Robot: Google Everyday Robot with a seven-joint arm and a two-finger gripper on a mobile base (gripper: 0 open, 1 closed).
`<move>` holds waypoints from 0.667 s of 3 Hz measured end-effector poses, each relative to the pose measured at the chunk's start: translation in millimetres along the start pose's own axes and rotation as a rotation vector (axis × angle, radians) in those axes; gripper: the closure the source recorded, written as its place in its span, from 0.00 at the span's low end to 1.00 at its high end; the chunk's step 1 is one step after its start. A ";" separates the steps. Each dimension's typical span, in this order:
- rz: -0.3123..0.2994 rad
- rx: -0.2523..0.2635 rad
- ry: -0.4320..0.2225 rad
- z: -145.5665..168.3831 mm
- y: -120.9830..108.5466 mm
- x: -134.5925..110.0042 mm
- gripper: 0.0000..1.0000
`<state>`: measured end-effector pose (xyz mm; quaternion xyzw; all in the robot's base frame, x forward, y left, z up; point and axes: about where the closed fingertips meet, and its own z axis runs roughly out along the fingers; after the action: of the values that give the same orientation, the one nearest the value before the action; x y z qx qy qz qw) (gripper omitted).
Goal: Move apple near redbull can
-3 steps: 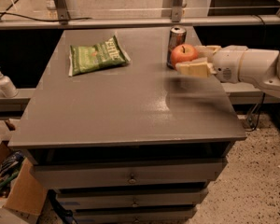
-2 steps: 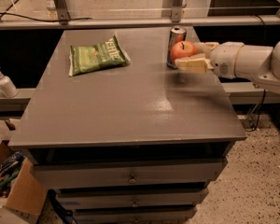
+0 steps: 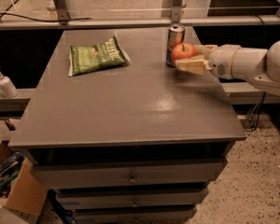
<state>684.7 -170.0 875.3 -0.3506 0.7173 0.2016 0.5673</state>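
The red-orange apple [image 3: 183, 52] is held between the cream fingers of my gripper [image 3: 188, 56], which reaches in from the right on a white arm. The apple sits just in front and to the right of the redbull can [image 3: 175, 42], a slim silver-and-blue can standing upright at the back right of the grey table [image 3: 130, 106]. The apple overlaps the can's right side in the view. I cannot tell whether the apple rests on the table or hangs just above it.
A flat green chip bag [image 3: 97, 55] lies at the back left of the table. A white pump bottle [image 3: 3, 83] stands on a ledge to the left. Drawers [image 3: 130, 176] are below the tabletop. A cardboard box [image 3: 14, 195] is on the floor at lower left.
My gripper has carried the apple slightly back and left, closer to the redbull can. The can has been nudged slightly back and left; the chip bag has not moved.
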 end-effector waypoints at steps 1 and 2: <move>0.019 0.003 0.001 3.2 -0.9 8.3 1.00; 0.042 0.007 0.002 3.1 0.2 16.6 1.00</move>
<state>684.9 -172.3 858.5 -0.3337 0.7257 0.2107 0.5636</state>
